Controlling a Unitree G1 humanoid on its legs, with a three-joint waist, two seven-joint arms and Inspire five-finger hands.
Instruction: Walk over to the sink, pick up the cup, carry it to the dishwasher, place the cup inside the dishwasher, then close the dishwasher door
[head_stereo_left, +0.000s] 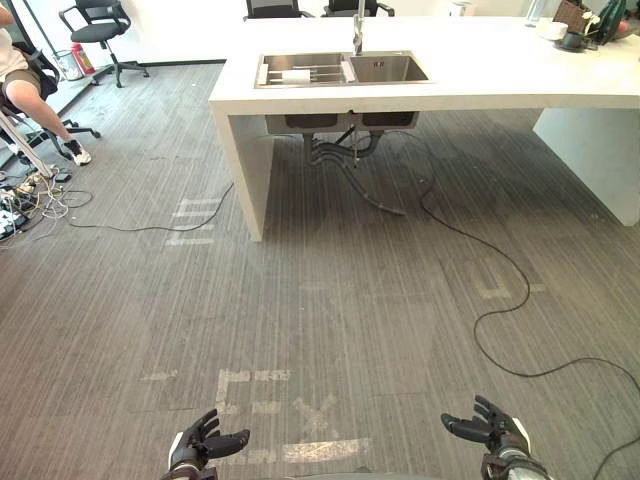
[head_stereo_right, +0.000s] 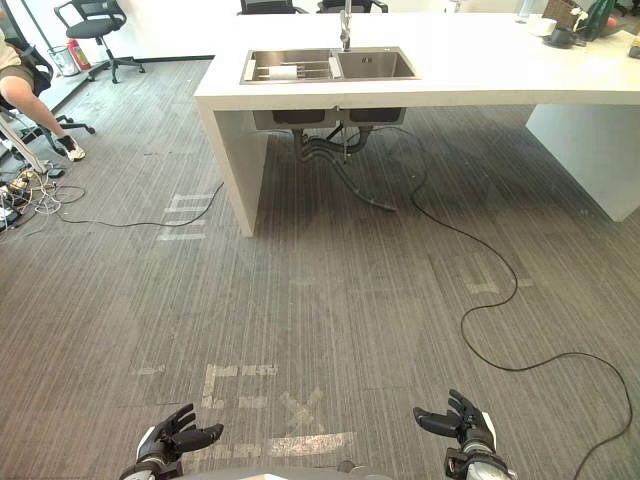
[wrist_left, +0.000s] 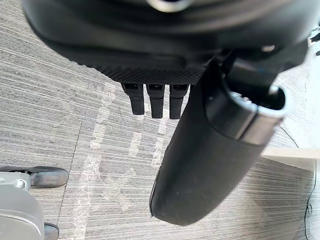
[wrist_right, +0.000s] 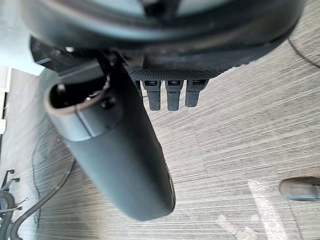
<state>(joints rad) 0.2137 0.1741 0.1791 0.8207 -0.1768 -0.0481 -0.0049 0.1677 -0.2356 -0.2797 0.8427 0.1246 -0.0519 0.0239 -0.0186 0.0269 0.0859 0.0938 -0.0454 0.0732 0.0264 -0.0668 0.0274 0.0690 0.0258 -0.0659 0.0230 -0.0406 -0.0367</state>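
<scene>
Left eye view: my left hand (head_stereo_left: 205, 440) and my right hand (head_stereo_left: 490, 425) hang low at the near edge, well apart, over the grey carpet floor (head_stereo_left: 350, 300). Both are released, the fingers loosely spread and only slightly bent, each thumb pointing inward toward the other hand. Pale tape marks (head_stereo_left: 325, 450) lie on the carpet between them.

In the left wrist view my fingers (wrist_left: 156, 102) hang straight in a row with the thumb (wrist_left: 210, 165) standing out beside them, carpet past them. The right wrist view shows the same: straight fingers (wrist_right: 173, 95), thumb (wrist_right: 120, 165) apart from them, closed on nothing.

Well ahead of me stands a white counter (head_stereo_left: 480, 80) with a steel sink (head_stereo_left: 385, 68) of 2 basins set into its left end, and a faucet (head_stereo_left: 358, 30) behind the divide. The cup (head_stereo_left: 297, 75), small and white, seems to lie on its side on a wire rack in the left basin; it is too small to tell more. Grey pipes (head_stereo_left: 340, 150) hang under the sink.

At far left a seated person (head_stereo_left: 25, 80) shows in part, with a black office chair (head_stereo_left: 100, 25) and a red extinguisher (head_stereo_left: 82, 58) behind. A basket (head_stereo_left: 572, 14) sits at the counter's far right end.
</scene>
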